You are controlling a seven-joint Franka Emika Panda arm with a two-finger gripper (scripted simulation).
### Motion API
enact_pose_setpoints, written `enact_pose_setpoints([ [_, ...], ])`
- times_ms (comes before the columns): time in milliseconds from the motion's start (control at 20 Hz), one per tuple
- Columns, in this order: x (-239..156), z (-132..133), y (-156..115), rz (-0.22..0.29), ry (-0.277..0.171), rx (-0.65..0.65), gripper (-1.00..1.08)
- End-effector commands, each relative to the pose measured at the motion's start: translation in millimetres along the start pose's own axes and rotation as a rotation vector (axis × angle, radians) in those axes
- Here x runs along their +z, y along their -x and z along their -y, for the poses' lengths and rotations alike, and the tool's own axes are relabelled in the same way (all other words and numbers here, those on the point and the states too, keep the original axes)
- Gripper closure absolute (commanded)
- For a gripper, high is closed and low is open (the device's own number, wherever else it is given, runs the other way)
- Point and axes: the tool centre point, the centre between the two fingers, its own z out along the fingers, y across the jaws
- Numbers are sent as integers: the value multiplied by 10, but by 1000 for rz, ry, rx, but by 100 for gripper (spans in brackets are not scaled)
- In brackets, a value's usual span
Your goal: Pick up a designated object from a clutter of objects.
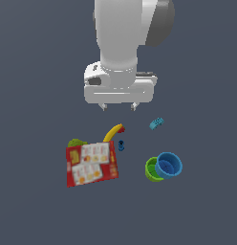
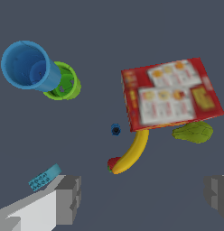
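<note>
**Blue peg lies free among clutter, open hand above**

A tiny dark blue peg (image 1: 121, 145) (image 2: 115, 130) with a dark hole lies on the dark grey surface (image 1: 197, 215) (image 2: 100, 40). Nothing holds it. It sits just beside the banana (image 1: 113, 132) (image 2: 130, 154), close to the red strawberry at one end of that fruit, and near one corner of the red box (image 1: 91, 164) (image 2: 170, 94).

The box is flat, with printed panels, and covers the other end of the banana. A green lump (image 1: 77, 142) (image 2: 193, 132) shows at the box's edge, partly hidden by it in the exterior view.

Well apart from the peg, toward the exterior view's right, a blue cup (image 1: 168, 165) (image 2: 29, 66) lies tilted against a green cup (image 1: 152, 170) (image 2: 65, 82). A small teal brick (image 1: 156, 123) (image 2: 44, 176) with studs lies alone, apart from the cups and the peg.

The white arm's hand (image 1: 119, 106) (image 2: 143, 194) hangs above the clutter, touching nothing. Its two fingers (image 2: 68, 198) stand wide apart, with nothing between them.
</note>
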Motion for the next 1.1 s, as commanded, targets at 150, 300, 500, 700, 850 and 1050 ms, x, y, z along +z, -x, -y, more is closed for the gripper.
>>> enact_pose_setpoints([
  [150, 10, -5, 10, 5, -2, -3, -92],
  [300, 41, -20, 39, 17, -8, -12, -92],
  [500, 77, -34, 64, 29, -13, -18, -92],
  [700, 64, -33, 64, 28, -13, -19, -92],
  [850, 72, -33, 63, 28, -13, -18, -92],
  [1050, 148, -28, 42, 26, -12, -4, -92],
])
